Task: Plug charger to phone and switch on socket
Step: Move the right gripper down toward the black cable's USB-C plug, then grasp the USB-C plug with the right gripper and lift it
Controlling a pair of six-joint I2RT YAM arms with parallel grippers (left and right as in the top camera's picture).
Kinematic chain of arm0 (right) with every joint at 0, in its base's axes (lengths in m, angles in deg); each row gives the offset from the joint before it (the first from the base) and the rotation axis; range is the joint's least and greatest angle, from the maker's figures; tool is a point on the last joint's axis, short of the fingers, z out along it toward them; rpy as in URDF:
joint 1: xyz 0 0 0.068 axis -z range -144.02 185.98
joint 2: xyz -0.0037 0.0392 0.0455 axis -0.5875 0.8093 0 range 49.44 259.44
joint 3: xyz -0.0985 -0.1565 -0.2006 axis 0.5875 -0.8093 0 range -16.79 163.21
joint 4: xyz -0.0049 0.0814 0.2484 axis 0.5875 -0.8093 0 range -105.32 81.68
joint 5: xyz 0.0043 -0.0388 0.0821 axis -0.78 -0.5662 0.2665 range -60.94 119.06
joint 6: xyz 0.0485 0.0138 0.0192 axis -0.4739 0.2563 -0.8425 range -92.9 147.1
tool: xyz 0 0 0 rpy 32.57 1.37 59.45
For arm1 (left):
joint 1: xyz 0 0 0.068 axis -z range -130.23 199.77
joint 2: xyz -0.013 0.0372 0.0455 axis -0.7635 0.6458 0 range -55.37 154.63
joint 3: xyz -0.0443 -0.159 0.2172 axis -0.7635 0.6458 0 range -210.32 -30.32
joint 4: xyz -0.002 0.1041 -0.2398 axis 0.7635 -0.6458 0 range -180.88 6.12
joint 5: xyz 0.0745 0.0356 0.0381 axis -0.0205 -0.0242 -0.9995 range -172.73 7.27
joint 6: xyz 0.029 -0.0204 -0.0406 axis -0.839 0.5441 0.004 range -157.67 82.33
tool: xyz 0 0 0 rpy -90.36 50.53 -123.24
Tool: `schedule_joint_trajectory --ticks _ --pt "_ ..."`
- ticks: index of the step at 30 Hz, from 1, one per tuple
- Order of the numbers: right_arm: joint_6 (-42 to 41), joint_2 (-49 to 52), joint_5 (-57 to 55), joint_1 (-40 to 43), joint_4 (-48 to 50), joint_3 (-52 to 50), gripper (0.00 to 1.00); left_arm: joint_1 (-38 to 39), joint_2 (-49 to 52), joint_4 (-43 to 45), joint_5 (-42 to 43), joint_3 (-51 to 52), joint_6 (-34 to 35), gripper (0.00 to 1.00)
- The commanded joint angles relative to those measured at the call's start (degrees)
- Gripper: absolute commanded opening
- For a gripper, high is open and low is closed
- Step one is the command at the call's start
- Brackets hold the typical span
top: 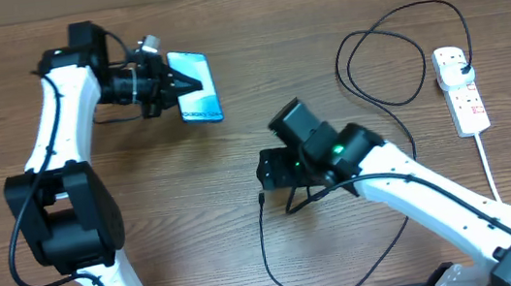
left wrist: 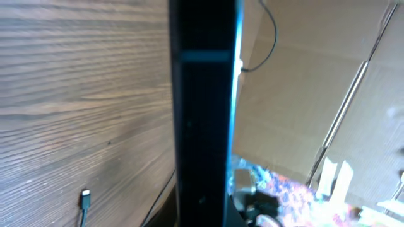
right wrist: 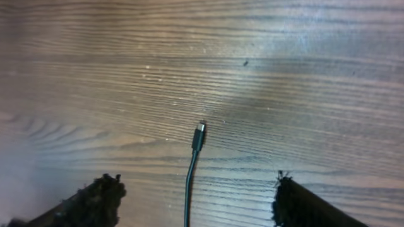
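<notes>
The right end effector [right wrist: 196,183] hangs low over the counter [top: 270,24] with its fingers spread, one on each side of the charger [right wrist: 189,170], and holds nothing. The connector tip [right wrist: 199,135] lies flat on the wood just ahead of the fingers. If you close from this position, the fingers are likely to land on the thin cable behind the tip rather than on the connector body. The tip would then droop or twist, and you could not aim it. Descend too far and the fingers may scrape the counter and flick the tip aside. The left end effector [top: 173,83] is pressed together on the phone [top: 198,89], gripping it by the middle of one long side, well apart from the connector. A push from the connector at either end could pivot or slide the phone in that grip. The charging port cannot be made out in any view, so its facing is uncertain; confirm alignment before insertion. The socket [top: 465,98] lies at the far right edge, with the plug [top: 462,65] apparently seated in it. Loose loops of cable lie between it and the right arm. Carrying the tip toward the phone could snag the arm on this slack, or tug the plug and shift the socket.
</notes>
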Motion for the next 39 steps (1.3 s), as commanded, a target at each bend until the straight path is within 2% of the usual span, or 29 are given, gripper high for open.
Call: schedule_joint_trajectory --ticks 1,5,8,17,24,39 --pt "-5.75 2.47 -6.69 -3.58 0.28 0.9 0.72 -0.79 -1.84 -0.39 3.17 -1.49 -1.99 0.04" --pt "-10.16 5.4 -9.49 -7.54 0.15 0.9 0.6 -0.83 -1.84 -1.38 2.99 -1.49 -3.85 0.04" --pt "-13.2 7.87 -9.97 -10.45 0.24 0.9 0.55 -0.83 -1.84 -2.01 2.97 -1.49 -4.79 0.04" --pt "-18.51 14.78 -10.47 -15.23 0.87 0.9 0.53 -0.83 -1.84 -2.93 1.68 -1.49 -5.22 0.04" --pt "-20.22 15.21 -12.59 -16.02 2.01 0.09 0.42 -0.83 -1.84 -3.06 1.7 -1.49 -5.2 0.04" --pt "-22.53 18.53 -13.49 -16.02 5.38 -0.42 0.35 -0.83 -1.84 -3.34 1.73 -1.49 -5.16 0.04"
